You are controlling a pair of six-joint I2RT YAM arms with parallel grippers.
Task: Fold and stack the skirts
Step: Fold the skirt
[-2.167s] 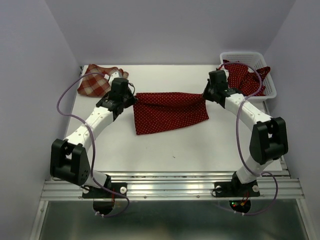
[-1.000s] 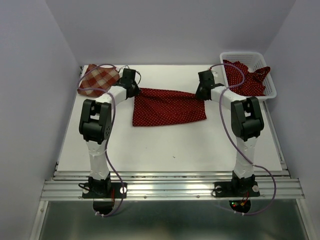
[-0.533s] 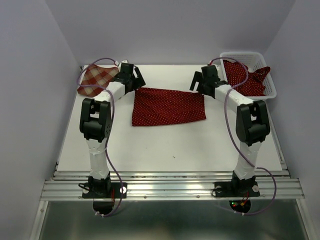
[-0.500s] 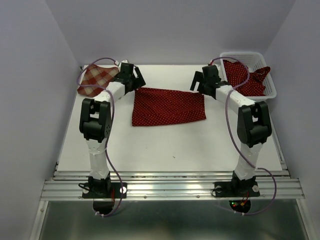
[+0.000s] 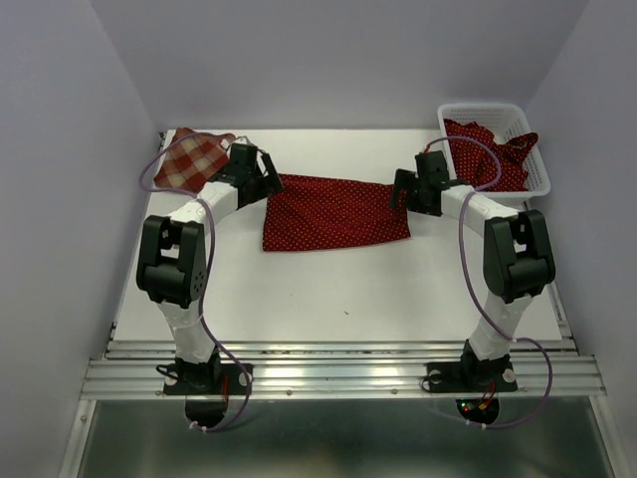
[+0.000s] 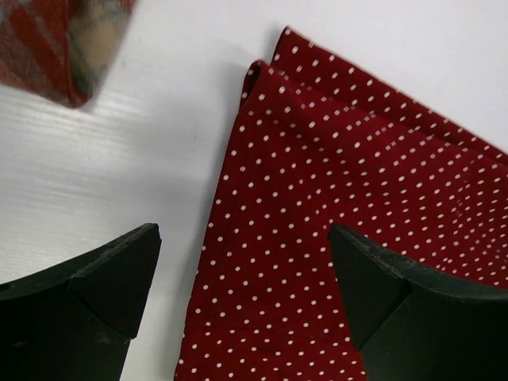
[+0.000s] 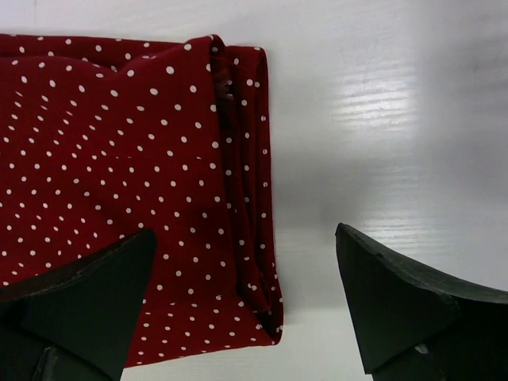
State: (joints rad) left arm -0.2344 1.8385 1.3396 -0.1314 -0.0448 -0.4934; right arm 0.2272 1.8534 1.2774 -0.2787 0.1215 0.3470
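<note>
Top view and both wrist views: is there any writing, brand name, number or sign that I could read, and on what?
None: no readable text in any view.
The polka-dot skirt on the table bears only white dots, and the plaid skirt only checks.
The white mesh basket, left arm and right arm show no label, brand or number.

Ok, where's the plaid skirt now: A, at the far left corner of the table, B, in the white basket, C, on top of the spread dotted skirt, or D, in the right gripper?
A: the plaid skirt lies at the far left corner of the table, apart from the spread dotted skirt.
</note>
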